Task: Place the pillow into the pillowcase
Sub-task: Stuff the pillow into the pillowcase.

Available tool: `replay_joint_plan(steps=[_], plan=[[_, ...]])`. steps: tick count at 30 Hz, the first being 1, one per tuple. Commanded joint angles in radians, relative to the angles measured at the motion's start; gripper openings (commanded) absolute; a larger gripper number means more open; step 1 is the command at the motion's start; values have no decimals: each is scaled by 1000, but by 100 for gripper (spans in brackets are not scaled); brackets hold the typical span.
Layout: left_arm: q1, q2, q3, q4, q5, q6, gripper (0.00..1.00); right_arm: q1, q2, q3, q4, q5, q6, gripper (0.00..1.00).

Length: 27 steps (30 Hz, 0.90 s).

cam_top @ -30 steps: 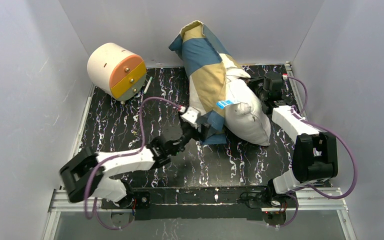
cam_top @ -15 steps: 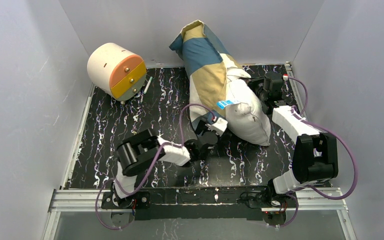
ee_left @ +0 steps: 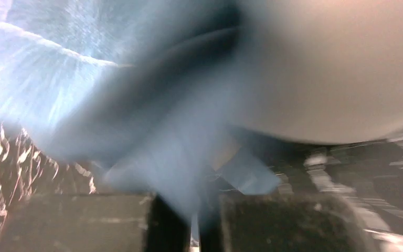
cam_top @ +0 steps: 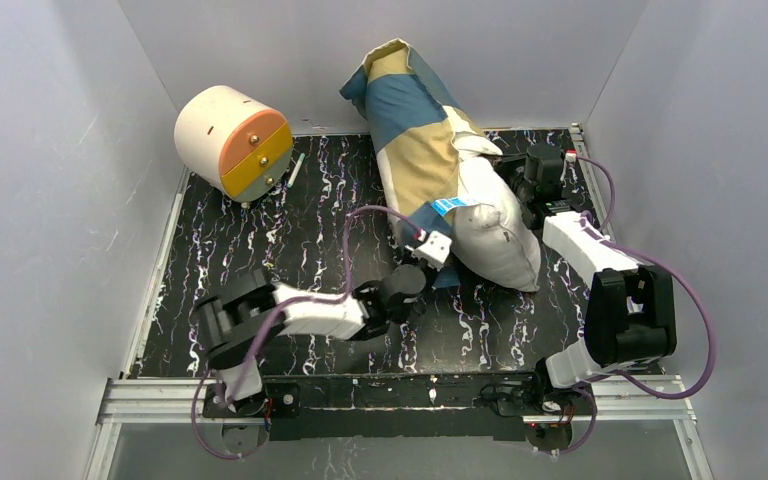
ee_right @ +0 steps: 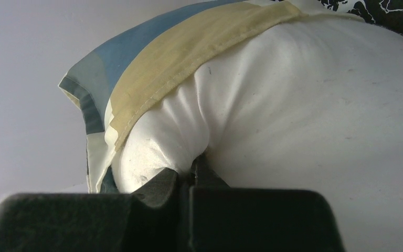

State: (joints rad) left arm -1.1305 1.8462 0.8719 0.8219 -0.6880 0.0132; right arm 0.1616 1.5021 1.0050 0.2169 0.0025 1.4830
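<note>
i see the pillow (cam_top: 495,238) lying slantwise at the back right of the black marbled table (cam_top: 260,255). its far end is inside the pillowcase (cam_top: 412,130) and leans up against the rear wall, while its plain white near end sticks out of the case's mouth towards the arms. a small blue tag (cam_top: 450,207) shows on the white fabric right at the mouth.

my left gripper (cam_top: 432,272) is at the lower left edge of the case. the wrist view is badly smeared, but its fingers (ee_left: 105,220) are clenched together with blue cloth running down into the slit between them, so i read it as pinching the pillowcase's hem.

my right gripper (cam_top: 516,195) is pressed into the far right side of the pillow just below the tan edge of the case. its fingers (ee_right: 157,189) are clamped tight on a puckered fold of white fabric.

a cream-and-orange cylinder (cam_top: 232,140) sits in the back left corner, well apart from the pillow, with a pen (cam_top: 295,168) just beside it.
</note>
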Motion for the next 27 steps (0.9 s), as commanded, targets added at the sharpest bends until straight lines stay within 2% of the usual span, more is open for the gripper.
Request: replay_joint_plan(steps=[1, 2, 5, 8, 10, 11, 14, 19, 22, 27], plan=[[-168, -349, -62, 81, 146, -7, 0, 68, -10, 7, 76, 198, 75, 1], [-199, -394, -81, 78, 98, -37, 0, 89, -17, 9, 69, 226, 87, 1], [-210, -506, -173, 111, 176, -141, 0, 148, -32, 36, 16, 323, 66, 1], [-210, -526, -171, 113, 254, -143, 0, 200, -24, 66, -56, 372, 78, 1], [-210, -535, -187, 137, 228, -119, 0, 221, -25, 60, -60, 363, 69, 1], [-210, -538, -189, 144, 194, -115, 0, 237, -31, 60, -62, 352, 26, 5], [-206, -539, -187, 145, 133, -76, 0, 275, -55, 68, -81, 284, -204, 22], [-199, -586, -241, 138, 98, -123, 0, 286, -116, 58, -182, -8, -571, 45], [-198, -645, -299, 105, 80, -169, 0, 286, -184, 70, -338, -127, -825, 53], [-199, -729, -392, 84, -3, -235, 0, 284, -294, 156, -553, -186, -1199, 62]])
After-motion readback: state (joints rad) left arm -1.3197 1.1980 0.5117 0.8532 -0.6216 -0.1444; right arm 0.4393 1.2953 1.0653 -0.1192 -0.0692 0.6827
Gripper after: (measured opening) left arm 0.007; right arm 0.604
